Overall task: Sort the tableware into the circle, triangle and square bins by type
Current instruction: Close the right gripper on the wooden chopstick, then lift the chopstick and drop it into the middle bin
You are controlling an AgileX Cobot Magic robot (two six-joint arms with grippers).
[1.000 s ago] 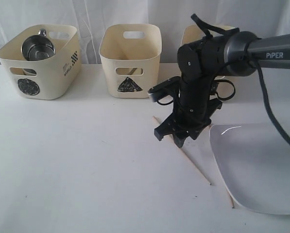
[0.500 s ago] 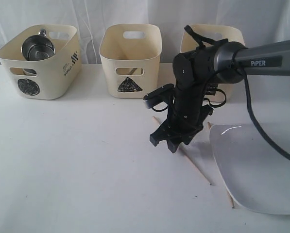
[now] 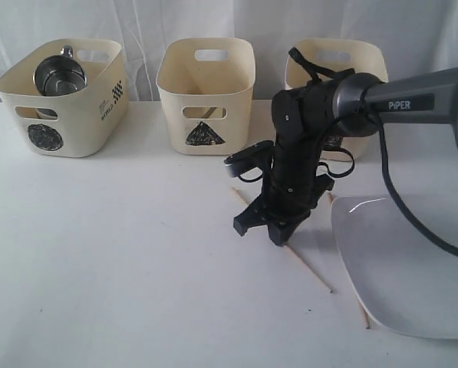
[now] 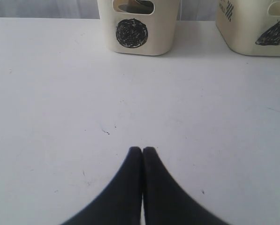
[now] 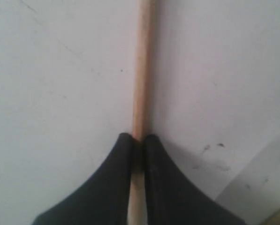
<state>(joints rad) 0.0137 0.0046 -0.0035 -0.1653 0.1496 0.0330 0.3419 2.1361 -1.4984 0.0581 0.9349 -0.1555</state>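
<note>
Sorting partway: steel mug [image 3: 58, 75] sits in circle bin [image 3: 79, 134]. Right gripper [image 5: 139, 139] pinches chopstick [image 5: 142, 70] lying on table [image 3: 136, 253] near plate [image 3: 413, 268]. Second chopstick [image 3: 361, 313] and plate await sorting. Left gripper [image 4: 142, 150] jaws pressed together, empty.

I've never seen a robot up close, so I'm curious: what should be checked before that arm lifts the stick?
1. Right fingers shut on the chopstick: ok.
2. Grip near its middle: ok.
3. Second chopstick apart, by the plate: ok.
4. Way to the triangle bin free: ok.
5. Left fingers shut, out of the way: ok.
6. Which bin takes chopsticks: cannot tell.
</note>
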